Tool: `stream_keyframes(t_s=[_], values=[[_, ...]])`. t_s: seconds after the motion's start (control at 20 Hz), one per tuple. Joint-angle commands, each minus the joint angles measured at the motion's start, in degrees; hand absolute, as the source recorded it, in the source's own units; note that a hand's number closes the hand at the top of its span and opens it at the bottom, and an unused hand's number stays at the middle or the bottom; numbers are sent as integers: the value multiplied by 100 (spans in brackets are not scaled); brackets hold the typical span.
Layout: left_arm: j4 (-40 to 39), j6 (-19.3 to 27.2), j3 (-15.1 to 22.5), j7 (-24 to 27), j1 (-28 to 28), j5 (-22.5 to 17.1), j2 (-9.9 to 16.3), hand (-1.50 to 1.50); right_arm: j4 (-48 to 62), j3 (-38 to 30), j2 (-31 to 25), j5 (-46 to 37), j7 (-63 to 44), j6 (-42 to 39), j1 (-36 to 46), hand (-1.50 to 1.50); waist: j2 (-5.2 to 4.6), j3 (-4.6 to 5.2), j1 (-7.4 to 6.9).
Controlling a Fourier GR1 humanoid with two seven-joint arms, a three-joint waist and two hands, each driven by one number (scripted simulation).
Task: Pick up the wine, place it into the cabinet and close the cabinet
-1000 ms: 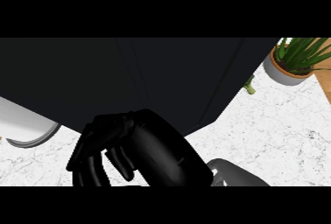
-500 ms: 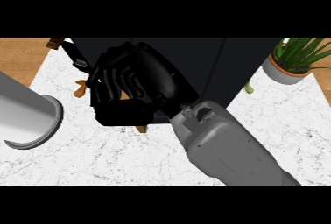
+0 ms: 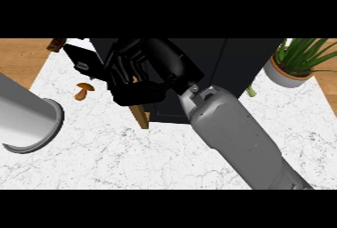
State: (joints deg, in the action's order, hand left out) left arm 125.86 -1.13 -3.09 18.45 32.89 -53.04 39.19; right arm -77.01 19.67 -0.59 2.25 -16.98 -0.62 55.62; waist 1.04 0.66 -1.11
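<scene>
The white marbled counter [image 3: 132,164] is taking up most of what I am seeing, with bare wood showing past its far corners. A big black cabinet [image 3: 230,67] is standing at the back of it. The grey right forearm [image 3: 230,138] is crossing the counter from the lower right and covering part of the cabinet's front. A light grey cylinder with a dark-rimmed base is standing at the left edge. The right hand [image 3: 148,67] is sitting against the cabinet's left front, its fingers [image 3: 121,73] curling tight into the palm; I am not seeing anything held inside them. A potted plant [image 3: 296,62] is standing just right of the cabinet. A wooden strip [image 3: 139,116] is hanging below the hand at the cabinet's lower front edge. A dark flat shape [image 3: 80,57] with a pale mark, too small to read, is sticking out just left of the hand. I cannot tell where the wine is. A brown mushroom [image 3: 83,91] is lying on the counter between the hand and the grey cylinder
</scene>
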Motion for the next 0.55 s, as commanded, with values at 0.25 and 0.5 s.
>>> stream_keyframes(t_s=[0.25, 0.5], values=[[-287, 374, 537, -70, -519, 461, -285, -150, 1098, -829, -732, -206, 538, 25, 307, 150, -200, -57, 18], [-487, 618, 716, -168, -1016, 573, -402, -150, 1138, -841, -790, -95, 653, -146, 348, 150, -204, -61, 128]])
